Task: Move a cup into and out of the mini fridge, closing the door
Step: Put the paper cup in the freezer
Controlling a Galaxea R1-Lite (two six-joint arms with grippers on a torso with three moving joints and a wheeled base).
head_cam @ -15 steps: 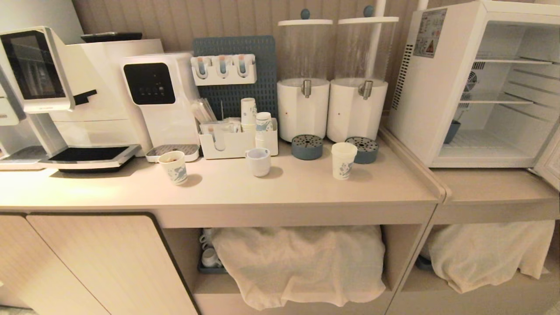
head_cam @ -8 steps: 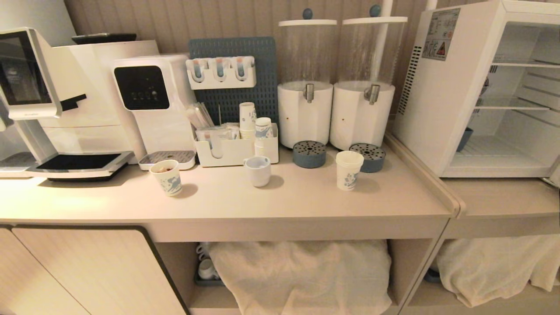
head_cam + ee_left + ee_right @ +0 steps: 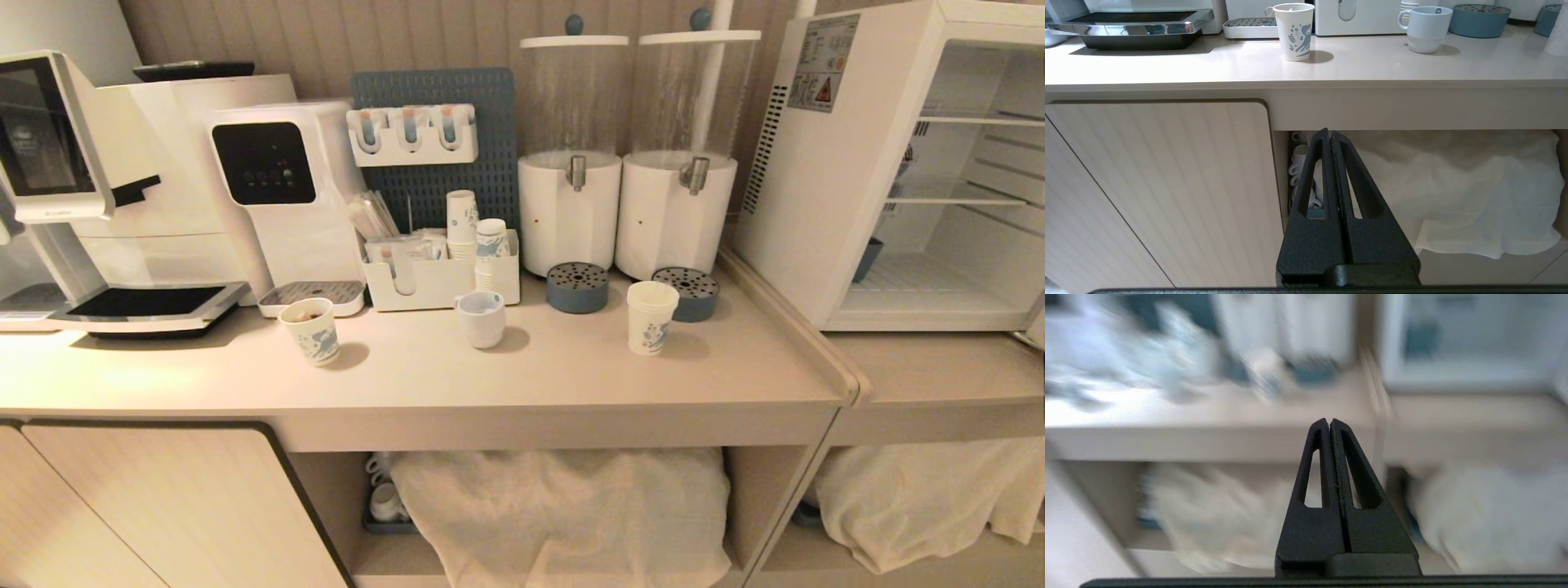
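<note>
White paper with blue print marks the tall cup [image 3: 651, 316] of nested rims, standing on the beige counter [image 3: 424, 371] near its right edge, just in front of a round blue drip tray [image 3: 686, 292]. Past that edge the boxy white mini fridge [image 3: 824, 175] sits on a lower ledge, interior exposed; only a sliver of the door [image 3: 1035, 335] shows. A plain white ceramic mug [image 3: 481, 318] stands mid-counter.

From the left wrist, the black left gripper [image 3: 1330, 134] hangs below the counter's front edge, fingers pressed together, empty.

From the right wrist, the black right gripper [image 3: 1329, 422], likewise closed on nothing, sits before the counter's right corner; the background is blurred.
</note>
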